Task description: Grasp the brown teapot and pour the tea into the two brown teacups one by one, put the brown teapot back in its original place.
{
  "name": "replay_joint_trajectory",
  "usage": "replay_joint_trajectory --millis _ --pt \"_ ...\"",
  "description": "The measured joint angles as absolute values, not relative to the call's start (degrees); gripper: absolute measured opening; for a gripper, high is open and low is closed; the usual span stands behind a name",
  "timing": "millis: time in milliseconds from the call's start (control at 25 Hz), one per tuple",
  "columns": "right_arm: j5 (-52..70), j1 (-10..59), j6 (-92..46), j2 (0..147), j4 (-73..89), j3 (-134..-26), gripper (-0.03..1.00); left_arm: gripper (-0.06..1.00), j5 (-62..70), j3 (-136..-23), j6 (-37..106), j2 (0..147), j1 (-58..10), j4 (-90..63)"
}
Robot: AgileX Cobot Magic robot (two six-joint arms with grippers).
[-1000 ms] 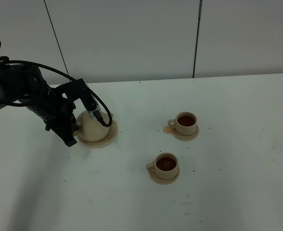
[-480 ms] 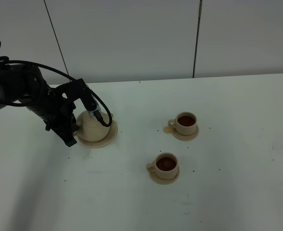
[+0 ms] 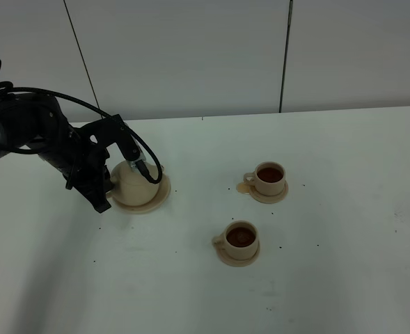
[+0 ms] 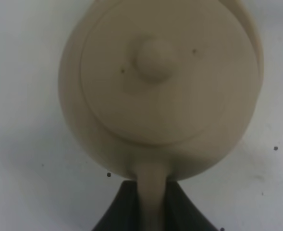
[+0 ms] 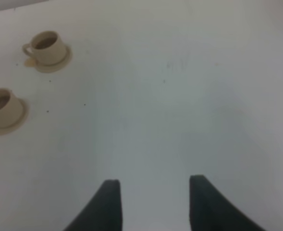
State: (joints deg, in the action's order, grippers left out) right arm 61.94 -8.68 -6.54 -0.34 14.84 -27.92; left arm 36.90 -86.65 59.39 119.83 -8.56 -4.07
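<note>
Tan round teapot (image 4: 160,91), knobbed lid; left fingers (image 4: 127,211) clamp handle; right fingers (image 5: 110,202) apart, empty.

- A white table (image 3: 344,292) lay under the left hand (image 4: 152,211), scattered with tiny dark specks.
- A pale panelled wall (image 3: 191,49) stood beyond it, crossed by dark seams.

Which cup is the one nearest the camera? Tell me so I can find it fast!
Start on the white table, right of the teapot. Two tea-filled cups sit there on saucers. Yours is the front cup, lower in the high view, handle pointing left; the other cup sits farther back.
</note>
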Motion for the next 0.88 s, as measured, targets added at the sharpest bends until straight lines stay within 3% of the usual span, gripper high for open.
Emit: replay_joint_trajectory --millis 600,880 --pt "61.9 -8.7 -6.5 -0.3 14.8 -27.9 0.33 0.17 37.3 -86.6 59.5 119.8 -8.6 -4.1" --pt "61.9 -8.7 -6.5 -0.3 14.8 -27.9 0.33 0.27 37.4 -86.6 59.5 119.8 -8.6 -4.2"
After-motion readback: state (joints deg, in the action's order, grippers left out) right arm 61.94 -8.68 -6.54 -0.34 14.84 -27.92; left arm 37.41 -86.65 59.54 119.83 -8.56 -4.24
